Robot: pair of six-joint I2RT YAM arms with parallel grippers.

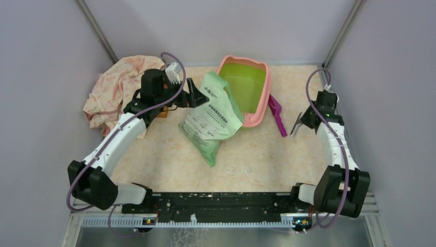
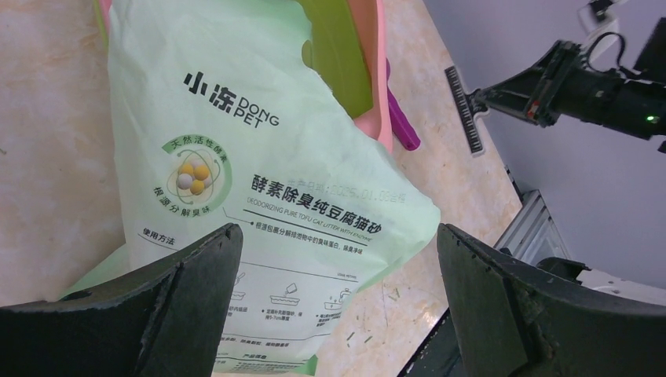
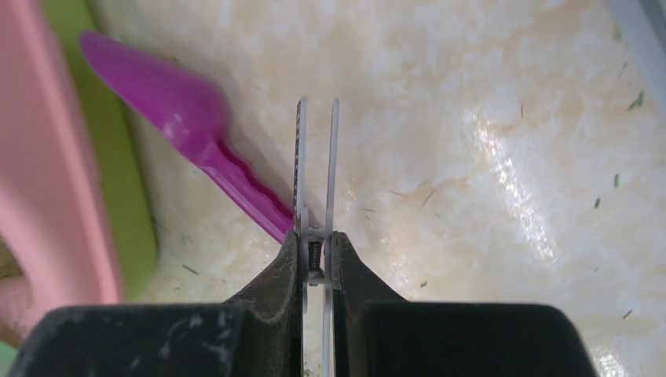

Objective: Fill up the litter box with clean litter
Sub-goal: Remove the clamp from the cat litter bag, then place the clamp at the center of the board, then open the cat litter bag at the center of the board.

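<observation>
The litter box point(image 1: 264, 98) stands at the back centre, with a pink rim and a bare lime-green inside. No clean litter shows in any view. The light green printed bag point(image 1: 211, 118) lies with its top leaning on the box's left rim. My left gripper point(image 1: 197, 94) is open and empty at the bag's upper left. In the left wrist view its fingers straddle the bag point(image 2: 259, 157) without touching it. My right gripper point(image 1: 304, 119) is to the right of the box, shut on a thin serrated metal clip tool point(image 3: 316, 157).
A magenta scoop point(image 1: 277, 116) lies on the table against the box's right side, and also shows in the right wrist view point(image 3: 181, 118). A crumpled pink-patterned cloth point(image 1: 121, 87) fills the back left corner. Grey walls close in the table on three sides.
</observation>
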